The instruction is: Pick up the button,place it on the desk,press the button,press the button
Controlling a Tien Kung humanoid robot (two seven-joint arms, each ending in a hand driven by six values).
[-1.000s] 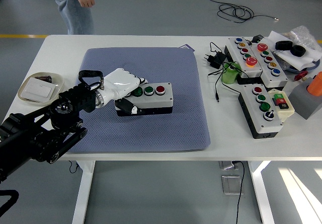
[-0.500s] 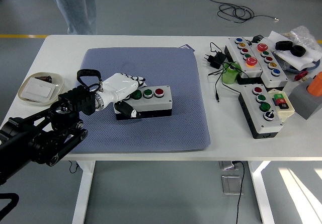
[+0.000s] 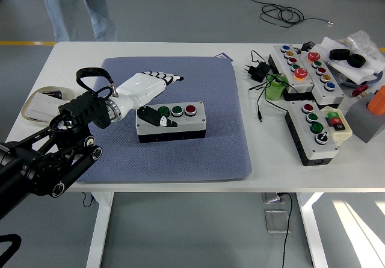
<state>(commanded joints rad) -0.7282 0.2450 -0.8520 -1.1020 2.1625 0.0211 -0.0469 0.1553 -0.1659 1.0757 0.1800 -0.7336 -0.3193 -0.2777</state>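
Looking like your button box (image 3: 171,121) is placed, left hand (image 3: 144,87) fingers spread just above it, lifting away.

A white table (image 3: 150,50) stands on a grey floor. A blue-grey mat (image 3: 198,141) covers its middle, and a grey button box (image 3: 171,121) with two green buttons and one red rests on the mat. At the left edge sits a shallow dish (image 3: 37,104). On the right lie a long multi-button panel (image 3: 299,68), a black-sided button box (image 3: 313,132), a black plug adapter (image 3: 258,70) with a cable, a green cylinder (image 3: 276,88) and a grey block (image 3: 364,122).
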